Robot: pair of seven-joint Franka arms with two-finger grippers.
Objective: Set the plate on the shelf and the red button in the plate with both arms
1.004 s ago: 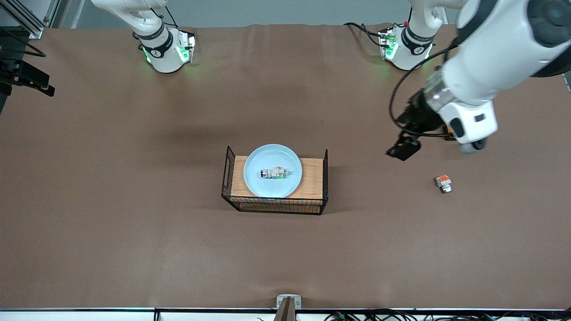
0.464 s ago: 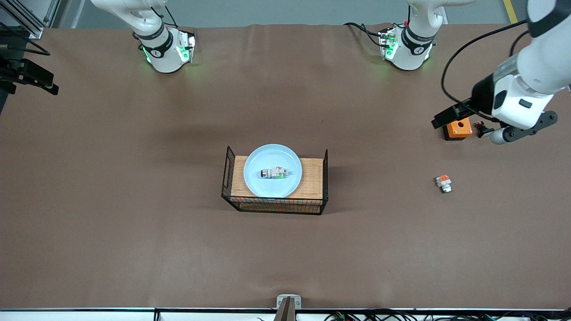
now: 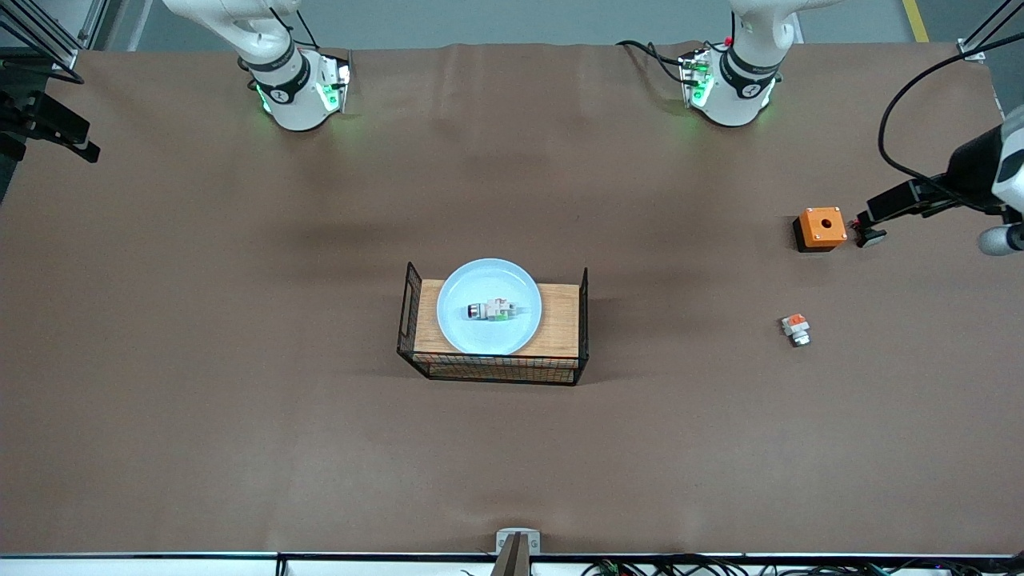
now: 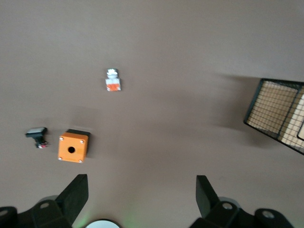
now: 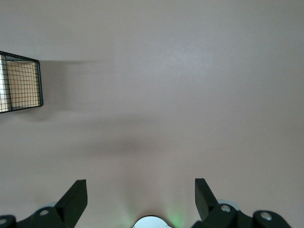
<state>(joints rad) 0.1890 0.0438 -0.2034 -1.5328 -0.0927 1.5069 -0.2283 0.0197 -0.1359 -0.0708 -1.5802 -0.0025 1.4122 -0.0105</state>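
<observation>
The red button [image 3: 491,310] lies on the plate [image 3: 489,276], well apart from both grippers: left gripper [image 4: 141,199] and right gripper [image 5: 141,197], fingers spread, grasping nothing.

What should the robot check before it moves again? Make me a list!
1. Plate sits on the wire rack: ok.
2. Red button lies on the plate: ok.
3. Left gripper open, holding nothing: ok.
4. Right gripper open, holding nothing: ok.
5. Left gripper away from the orange box: ok.
6. Button working: cannot tell.
</observation>
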